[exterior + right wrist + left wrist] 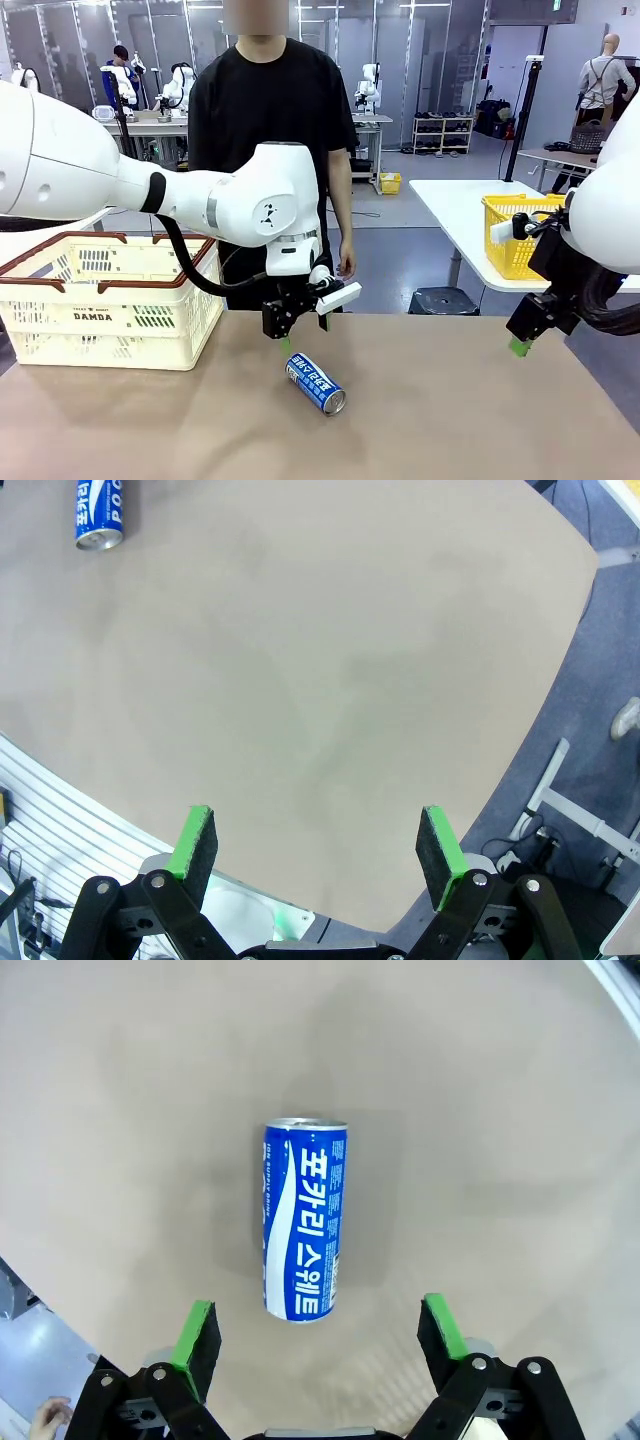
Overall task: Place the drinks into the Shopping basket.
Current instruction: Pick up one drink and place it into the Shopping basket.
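A blue drink can (pixel 315 383) with white print lies on its side on the brown table, near the middle. My left gripper (pixel 291 340) hangs open just above and behind it. In the left wrist view the can (pixel 305 1220) lies lengthwise ahead of the open gripper (pixel 318 1330), apart from both green pads. The Shopping basket (pixel 100 318), cream-white with a reddish-brown rim and "DAMDA" lettering, stands at the table's far left. My right gripper (pixel 520 343) hovers open at the table's right edge, holding nothing. In the right wrist view the gripper (pixel 317 845) faces bare table, with the can (pixel 100 515) far off.
A person in a black shirt stands at the far side behind the left arm, one hand (pixel 347 262) hanging by the table's edge. A bright yellow basket (pixel 515 232) sits on a separate white table at the back right. The table's rounded right edge (pixel 560 680) lies near my right gripper.
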Motion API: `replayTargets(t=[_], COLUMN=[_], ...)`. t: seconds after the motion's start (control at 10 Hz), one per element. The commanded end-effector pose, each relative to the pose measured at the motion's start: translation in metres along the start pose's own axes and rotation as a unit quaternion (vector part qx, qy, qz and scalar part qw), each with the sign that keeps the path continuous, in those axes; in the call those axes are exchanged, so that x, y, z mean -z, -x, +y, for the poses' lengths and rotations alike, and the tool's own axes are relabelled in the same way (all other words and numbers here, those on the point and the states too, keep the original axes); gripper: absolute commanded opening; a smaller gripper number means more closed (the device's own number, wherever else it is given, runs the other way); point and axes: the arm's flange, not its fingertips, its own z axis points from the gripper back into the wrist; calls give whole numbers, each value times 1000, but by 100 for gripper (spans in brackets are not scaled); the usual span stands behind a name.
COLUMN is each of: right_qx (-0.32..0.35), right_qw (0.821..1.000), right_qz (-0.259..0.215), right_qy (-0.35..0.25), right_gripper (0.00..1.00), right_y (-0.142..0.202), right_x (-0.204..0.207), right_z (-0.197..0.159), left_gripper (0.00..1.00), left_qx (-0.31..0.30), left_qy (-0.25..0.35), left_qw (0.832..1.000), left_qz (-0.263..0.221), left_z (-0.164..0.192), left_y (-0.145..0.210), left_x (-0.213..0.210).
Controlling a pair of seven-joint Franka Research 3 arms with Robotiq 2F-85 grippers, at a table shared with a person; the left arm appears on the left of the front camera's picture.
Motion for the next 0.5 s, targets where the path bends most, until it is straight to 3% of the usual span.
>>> replayTargets(t=[0.0, 0.4], right_qx=[-1, -1], right_qw=[1000, 1000], right_qz=[0, 0], right_qy=[-5, -5], right_gripper=[100, 100], right_y=[2, 2], right_x=[1, 1], right_z=[-1, -1], left_gripper=[100, 100], left_qx=[2, -3], left_qy=[-5, 2], left_qw=[1000, 1000], left_qz=[1, -19], left_z=[0, 7], left_y=[-1, 3], left_x=[13, 43])
